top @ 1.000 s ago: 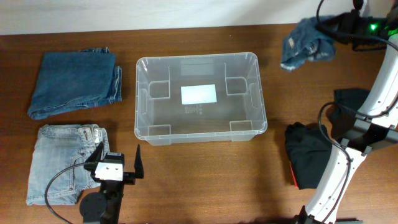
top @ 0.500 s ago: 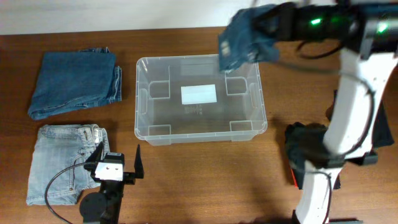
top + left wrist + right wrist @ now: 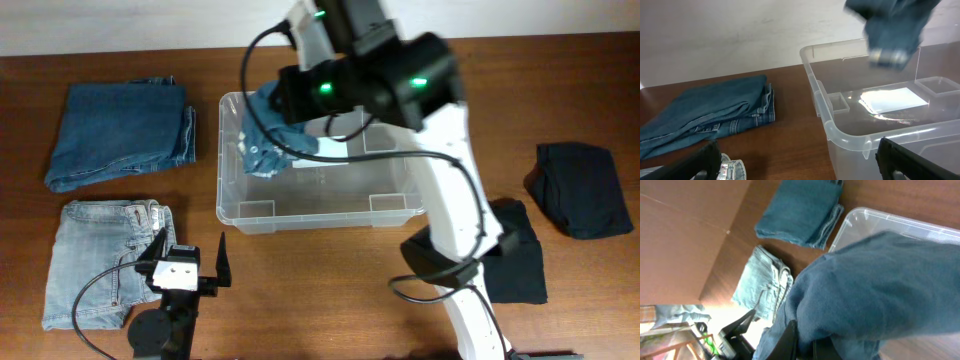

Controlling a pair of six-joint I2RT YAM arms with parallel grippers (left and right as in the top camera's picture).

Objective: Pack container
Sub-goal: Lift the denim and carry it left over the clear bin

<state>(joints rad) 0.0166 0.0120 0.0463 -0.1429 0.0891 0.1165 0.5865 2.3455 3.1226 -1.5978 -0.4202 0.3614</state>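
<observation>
Left hand (image 3: 187,262) rests near me, fingers apart & empty, beside light jeans (image 3: 95,260) on the table (image 3: 330,290). Behind it the container (image 3: 330,205) stands mid-table, open. Right hand (image 3: 805,342) is clamped on blue jeans (image 3: 265,135), hanging them above its left part, prob. for dropping inside.

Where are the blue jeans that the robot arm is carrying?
In the overhead view, the carried jeans dangle from the right end effector over the left end of the container, on the side nearest the dark folded jeans.
</observation>
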